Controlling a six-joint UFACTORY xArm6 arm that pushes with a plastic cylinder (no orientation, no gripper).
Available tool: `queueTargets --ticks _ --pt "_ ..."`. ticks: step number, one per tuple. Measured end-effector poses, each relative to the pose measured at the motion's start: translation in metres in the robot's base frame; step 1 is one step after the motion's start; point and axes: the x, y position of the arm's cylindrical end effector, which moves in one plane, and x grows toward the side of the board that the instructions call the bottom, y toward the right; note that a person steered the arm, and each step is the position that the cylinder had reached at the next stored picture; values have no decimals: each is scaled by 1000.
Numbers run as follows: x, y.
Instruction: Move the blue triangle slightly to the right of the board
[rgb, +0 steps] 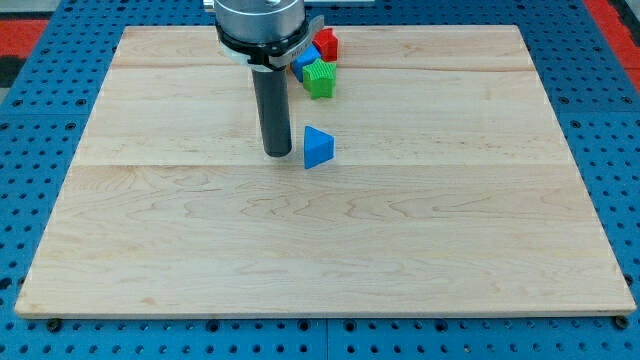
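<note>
The blue triangle (317, 147) lies on the wooden board (320, 240), a little above the board's middle. My tip (277, 153) rests on the board just to the left of the blue triangle, a small gap apart from it. The dark rod rises from the tip to the arm's round head at the view's top.
A cluster of blocks sits near the view's top, right of the rod: a red block (326, 43), a blue block (305, 62) partly hidden by the arm, and a green block (320, 79). The board lies on a blue perforated table (40, 150).
</note>
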Motion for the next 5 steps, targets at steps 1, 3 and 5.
queueTargets --ticks 1,3,5 --pt "-2 1" --pt "-13 16" --pt "-19 16"
